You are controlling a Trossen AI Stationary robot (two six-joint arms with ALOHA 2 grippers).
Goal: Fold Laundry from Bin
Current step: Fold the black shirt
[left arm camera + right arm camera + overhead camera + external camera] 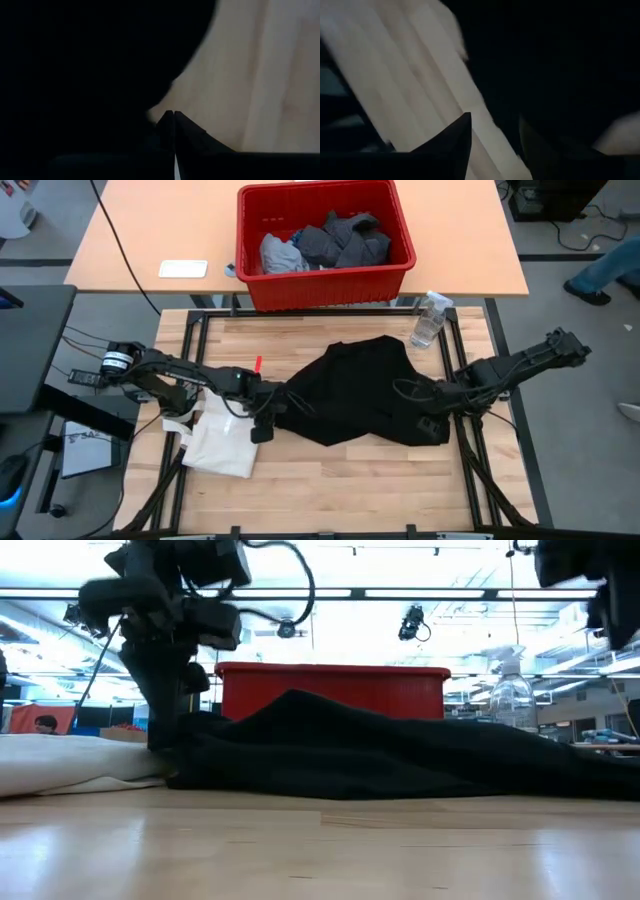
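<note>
A black garment (365, 395) lies spread on the wooden table, humped in the middle (300, 710). My left gripper (264, 423) is shut at the garment's left edge and is held a little above the table in the low view (163, 740). My right gripper (432, 426) is open over the garment's near right part, with black cloth (560, 75) between and beyond its fingers. I cannot tell whether it touches the cloth. The red bin (325, 242) stands on the far table and holds grey and dark grey laundry (330, 242). My left gripper has its two fingertips (167, 120) closed together at the garment's left edge (152, 111), coming from the table's left and slanting down. The cloth there is too dark to tell one layer from several. The rest of the garment lies on the table.
A cream tote bag (222, 442) lies on the table just left of my left gripper. A clear bottle (430, 320) stands at the table's far right. A white flat object (183, 268) lies on the far table left of the bin. A person's leg (610, 265) shows at the far right.
</note>
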